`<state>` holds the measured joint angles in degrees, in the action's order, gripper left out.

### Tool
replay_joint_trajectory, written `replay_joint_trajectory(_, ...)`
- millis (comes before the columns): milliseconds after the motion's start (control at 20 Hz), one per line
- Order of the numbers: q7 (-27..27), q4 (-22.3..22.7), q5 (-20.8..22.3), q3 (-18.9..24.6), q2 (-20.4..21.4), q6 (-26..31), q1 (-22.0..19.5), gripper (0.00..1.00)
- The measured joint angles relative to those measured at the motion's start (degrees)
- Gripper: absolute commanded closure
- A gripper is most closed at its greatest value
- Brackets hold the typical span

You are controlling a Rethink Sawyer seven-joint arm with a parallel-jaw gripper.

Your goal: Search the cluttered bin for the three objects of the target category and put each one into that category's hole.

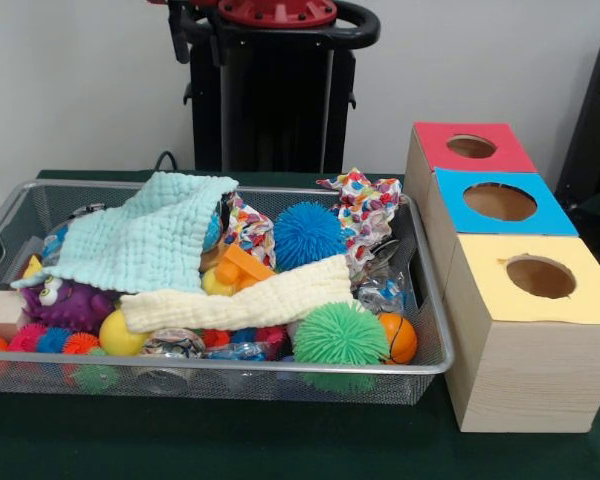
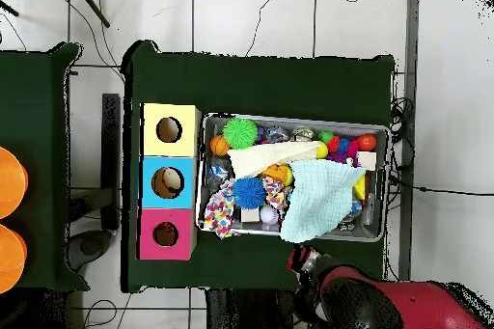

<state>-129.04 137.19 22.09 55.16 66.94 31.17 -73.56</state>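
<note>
Currently, arm: drawn back at the pedestal; the end effector is seen in both views, open and holding nothing.
Bin: the cluttered bin [image 1: 420, 362] sits on the green surface [image 1: 280, 440], just beside the three boxes.
Targets: a purple animal toy is plainly seen at the left front of the bin in the front view; any others are judged to be buried under the light blue cloth [image 1: 145, 240], the cream cloth [image 1: 245, 300] or the puff balls.
Hole: the red-topped box's hole [image 1: 471, 146] is the farthest from the front camera, beyond the blue and yellow tops.
Risk: a cloth may be snagged and dragged out with a toy.
Risk: the orange ball [image 1: 399, 338] may be mistaken for a target through its colour.
</note>
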Motion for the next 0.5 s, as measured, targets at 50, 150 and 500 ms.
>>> replay_joint_trajectory(50,0.0,0.0,0.5,0.2,-0.2,0.0,0.0,0.0)
replay_joint_trajectory(150,0.0,0.0,1.4,0.8,-0.6,0.0,0.0,0.0)
replay_joint_trajectory(500,0.0,-0.1,2.3,4.6,0.2,0.3,-1.0,0.0)
